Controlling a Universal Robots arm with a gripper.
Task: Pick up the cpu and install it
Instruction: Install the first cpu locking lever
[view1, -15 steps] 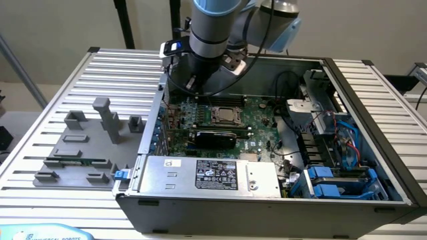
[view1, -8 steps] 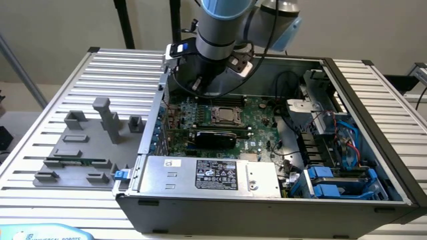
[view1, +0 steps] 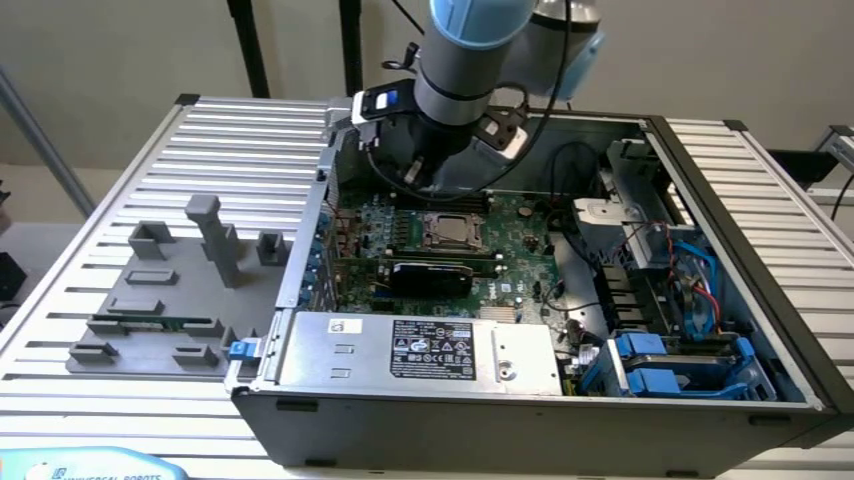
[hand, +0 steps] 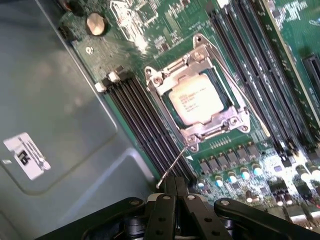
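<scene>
Wrist view: the small square cpu with a silvery metal top (hand: 195, 100) already lies inside the steel socket frame (hand: 212, 125) on the green motherboard (hand: 145, 20). The black gripper (hand: 175, 184) hangs near it, clenched and empty. Placing looks done; whether the frame is locked, I cannot tell.

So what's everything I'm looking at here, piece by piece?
slatted metal table: one, grey, under everything
open metal computer case: one, dark grey, on the table
motherboard: one, green, inside the case
small square silvery cpu: one, within the motherboard's metal socket frame
power supply box: one, silver, case's near edge
plastic fixture blocks: several, grey, exterior view's left
long narrow memory stick: one, green, among the blocks
robot arm: one, grey-blue, reaching into the case
gripper: one, black, shut, above the motherboard
</scene>
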